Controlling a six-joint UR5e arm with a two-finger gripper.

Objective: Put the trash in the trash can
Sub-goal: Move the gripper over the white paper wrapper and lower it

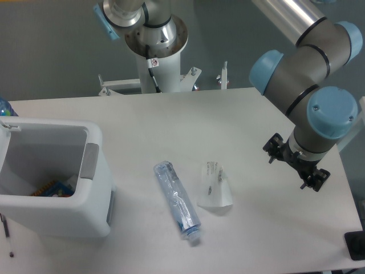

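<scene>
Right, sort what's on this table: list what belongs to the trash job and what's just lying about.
Part of the job:
- plastic bottle, lying on the table
- plastic cup, beside the bottle
- trash can
- pincer, holding nothing

Just lying about:
- colourful item already inside the can
- blue object at the left edge

Bare tabletop [228, 120] stretches between the arm's fingers [296, 166] and the cup [214, 187], with the bottle [177, 198] lying just beyond it, before the open-topped trash can [94, 171] at the left edge.
</scene>
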